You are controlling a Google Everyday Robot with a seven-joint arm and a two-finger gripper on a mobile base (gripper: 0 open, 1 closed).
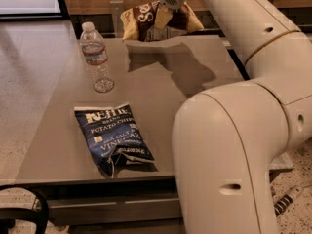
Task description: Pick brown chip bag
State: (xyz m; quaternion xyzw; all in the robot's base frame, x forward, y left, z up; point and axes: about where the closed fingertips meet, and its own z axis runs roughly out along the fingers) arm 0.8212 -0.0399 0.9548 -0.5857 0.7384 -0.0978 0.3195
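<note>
The brown chip bag (146, 19), dark brown in the middle with tan-yellow ends and white lettering, hangs in the air above the table's far edge. My gripper (165, 19) is shut on its middle and holds it clear of the table; the bag's shadow falls on the tabletop below. The arm reaches in from the right and fills the right side of the camera view.
A grey table (161, 96) carries a clear water bottle (96, 57) standing at the left and a dark blue potato chip bag (114, 138) lying near the front edge. A wooden wall runs behind the table. A black curved object (22, 211) sits at the bottom left.
</note>
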